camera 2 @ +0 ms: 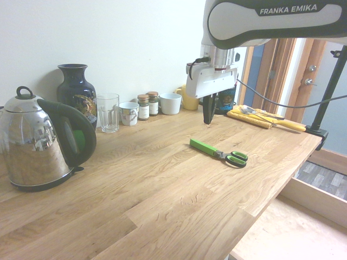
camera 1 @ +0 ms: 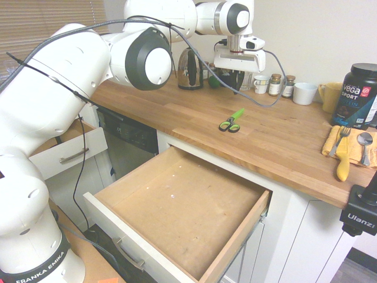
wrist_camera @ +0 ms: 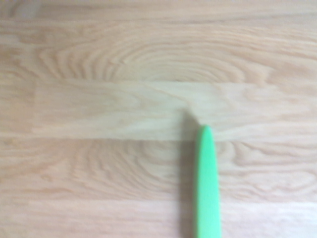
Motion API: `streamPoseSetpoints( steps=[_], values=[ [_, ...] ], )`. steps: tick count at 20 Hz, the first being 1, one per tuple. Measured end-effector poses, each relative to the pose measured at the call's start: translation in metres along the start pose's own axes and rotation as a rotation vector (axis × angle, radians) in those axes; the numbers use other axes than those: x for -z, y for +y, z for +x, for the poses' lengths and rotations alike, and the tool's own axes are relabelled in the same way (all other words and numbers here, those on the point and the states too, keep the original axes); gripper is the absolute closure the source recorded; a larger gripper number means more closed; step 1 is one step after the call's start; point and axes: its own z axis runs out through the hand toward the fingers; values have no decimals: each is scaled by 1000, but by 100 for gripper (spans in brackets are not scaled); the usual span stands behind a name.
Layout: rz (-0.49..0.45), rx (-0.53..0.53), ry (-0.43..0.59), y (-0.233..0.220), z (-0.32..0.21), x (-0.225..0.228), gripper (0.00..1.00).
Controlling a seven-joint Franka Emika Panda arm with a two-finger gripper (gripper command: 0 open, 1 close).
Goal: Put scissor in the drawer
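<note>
The scissor (camera 1: 231, 121) lies flat on the wooden counter (camera 1: 283, 141), closed, with its green blade cover (camera 2: 203, 146) pointing toward the back wall and its black-lined loops (camera 2: 236, 158) toward the counter's front edge. Nothing touches it. The gripper (camera 2: 209, 120) hangs above the counter, behind the scissor's tip and apart from it, fingers pointing down; they appear drawn close together with nothing between them. In the wrist view only the blurred green tip (wrist_camera: 206, 183) shows against bare wood grain. The drawer (camera 1: 177, 206) stands pulled fully out below the counter's front edge, its brown wooden bottom bare, its metal bar handle (camera 1: 129, 254) on the white front. A smaller white-fronted drawer (camera 1: 68, 150) is also open further along. Along the back wall stand a kettle (camera 2: 38, 143), a dark vase (camera 2: 76, 92), a glass (camera 2: 108, 112), a small cup (camera 2: 129, 113), two spice jars (camera 2: 148, 105) and a white mug (camera 2: 170, 103). At the counter's far end a yellow cloth (camera 1: 347, 147) carries a fork (camera 1: 339, 138) and spoon (camera 1: 364, 141), beside a black tub (camera 1: 356, 94).
</note>
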Motion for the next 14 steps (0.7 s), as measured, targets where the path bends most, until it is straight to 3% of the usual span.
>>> streamPoseSetpoints(
  steps=[14],
  values=[
    [-13, -16, -27, 41, -25, -31, 0]
  ],
)
